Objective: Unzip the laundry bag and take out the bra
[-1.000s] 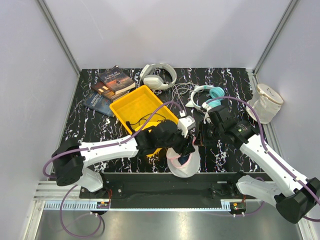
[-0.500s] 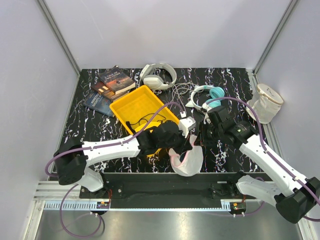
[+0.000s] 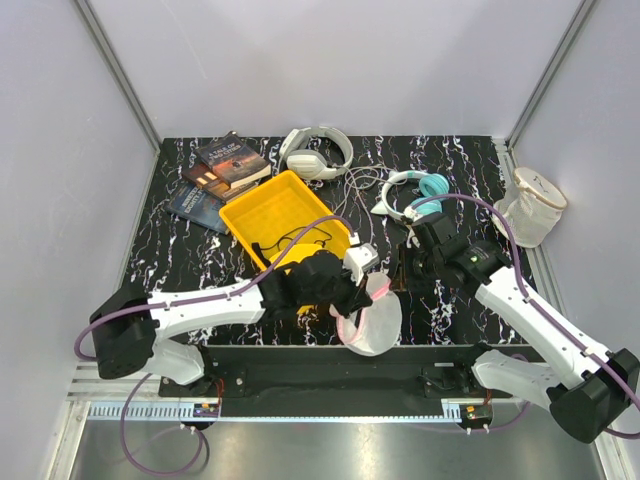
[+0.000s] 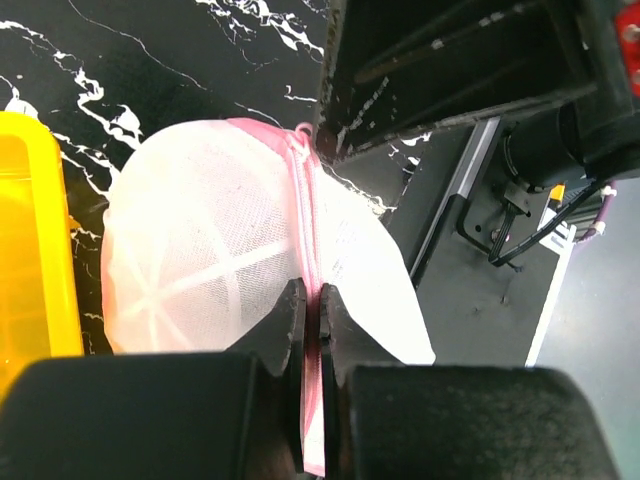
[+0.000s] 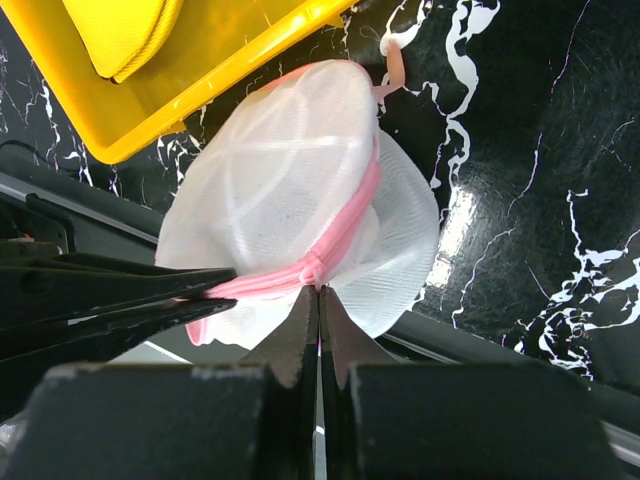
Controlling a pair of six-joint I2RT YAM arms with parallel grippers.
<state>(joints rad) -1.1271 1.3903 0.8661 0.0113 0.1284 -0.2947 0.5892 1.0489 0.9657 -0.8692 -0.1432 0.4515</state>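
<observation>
Above the tabletop's (image 3: 460,160) near edge, beside the yellow tray (image 3: 280,205), hangs the bag (image 3: 375,322). The left hand (image 4: 308,300), open a second ago, now pinches its pink zipper (image 4: 303,190); the right hand (image 5: 318,298) stays clamped there too.

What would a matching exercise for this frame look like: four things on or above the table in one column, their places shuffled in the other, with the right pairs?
Things:
1. laundry bag
2. yellow tray
3. white headphones
4. cream mesh bag

Places on or above the table:
A. far edge, near the middle
B. right edge
C. above the near edge, middle
D. left of centre, beside the books

Pairs: 1-C, 2-D, 3-A, 4-B.
</observation>
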